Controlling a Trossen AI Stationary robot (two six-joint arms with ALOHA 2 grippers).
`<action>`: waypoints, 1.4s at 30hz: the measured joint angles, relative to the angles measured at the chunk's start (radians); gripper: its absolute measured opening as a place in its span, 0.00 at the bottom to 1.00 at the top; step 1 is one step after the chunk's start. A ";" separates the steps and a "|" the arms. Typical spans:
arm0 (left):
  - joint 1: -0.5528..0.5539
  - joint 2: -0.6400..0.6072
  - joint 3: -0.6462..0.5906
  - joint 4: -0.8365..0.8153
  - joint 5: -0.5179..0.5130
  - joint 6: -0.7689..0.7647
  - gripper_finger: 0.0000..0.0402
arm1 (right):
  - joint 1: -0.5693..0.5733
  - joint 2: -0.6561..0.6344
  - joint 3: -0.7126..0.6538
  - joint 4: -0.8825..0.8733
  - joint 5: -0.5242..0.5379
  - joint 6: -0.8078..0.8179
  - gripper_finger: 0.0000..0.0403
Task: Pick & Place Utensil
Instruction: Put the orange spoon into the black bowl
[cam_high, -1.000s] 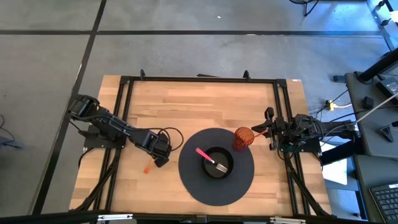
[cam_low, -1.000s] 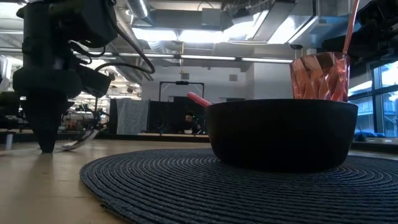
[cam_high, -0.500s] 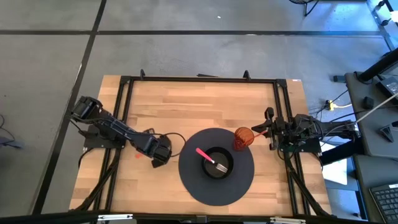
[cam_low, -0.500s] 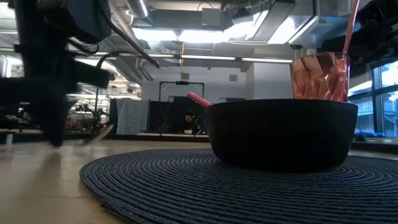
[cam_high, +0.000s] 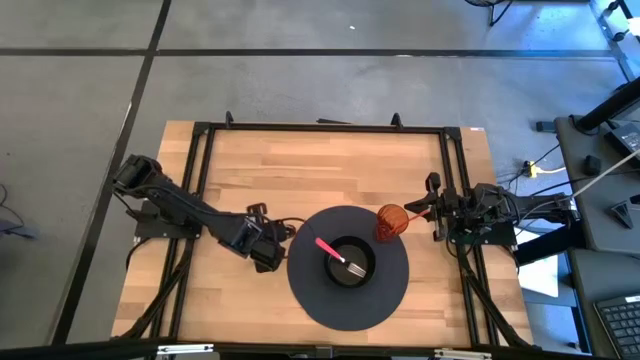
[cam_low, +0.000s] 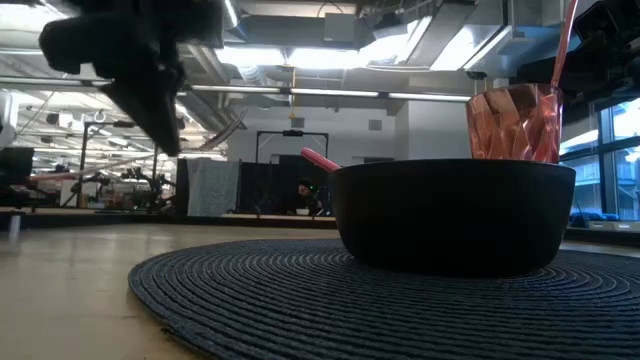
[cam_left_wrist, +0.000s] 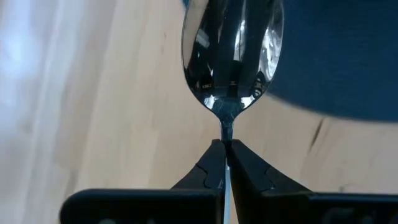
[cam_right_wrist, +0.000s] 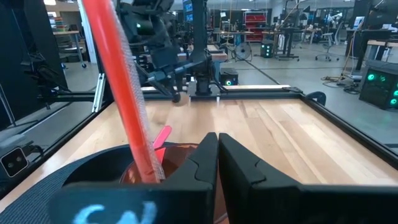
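A shiny metal spoon (cam_left_wrist: 233, 56) sticks out sideways from my left gripper (cam_left_wrist: 224, 146), which is shut on it above the wood just left of the round dark placemat (cam_high: 305, 290). In the low view the gripper (cam_low: 150, 90) and spoon (cam_low: 222, 130) hang above the table. A black bowl (cam_high: 347, 262) stands on the placemat with a pink-handled fork (cam_high: 338, 256) lying in it. A red faceted cup (cam_high: 389, 222) with a red straw (cam_right_wrist: 118, 81) stands on the placemat's right part. My right gripper (cam_right_wrist: 217, 155) waits shut just right of the cup. My left gripper pinches the spoon's neck (cam_left_wrist: 225, 127), just behind the bowl of the spoon, between its two fingertips. The fingers (cam_low: 160, 120) slant down toward the placemat and stand across the spoon. The spoon is lifted clear of the table, its bowl pointing out to the side of the fingertips.
A black metal frame (cam_high: 320, 128) runs around the wooden table. The placemat fills the near middle of the table. Bare wood (cam_high: 320, 170) lies on the far side and to the left of the placemat. Cables trail beside the left arm (cam_high: 180, 205).
My left gripper, shut on the spoon, has risen from the table and moved right toward the placemat. The spoon, which lay on the wood a second ago, is now lifted clear and points toward the bowl. The right arm has kept still.
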 joint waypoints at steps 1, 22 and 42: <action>-0.002 0.000 0.008 -0.001 -0.017 0.020 0.01 | 0.000 0.000 0.000 0.000 0.000 0.000 0.04; -0.027 0.373 0.525 -0.009 -0.336 0.878 0.01 | 0.000 0.000 0.000 0.000 0.000 0.000 0.04; 0.060 0.686 0.717 0.406 -0.409 1.848 0.01 | 0.000 0.000 0.000 0.000 0.000 -0.025 0.04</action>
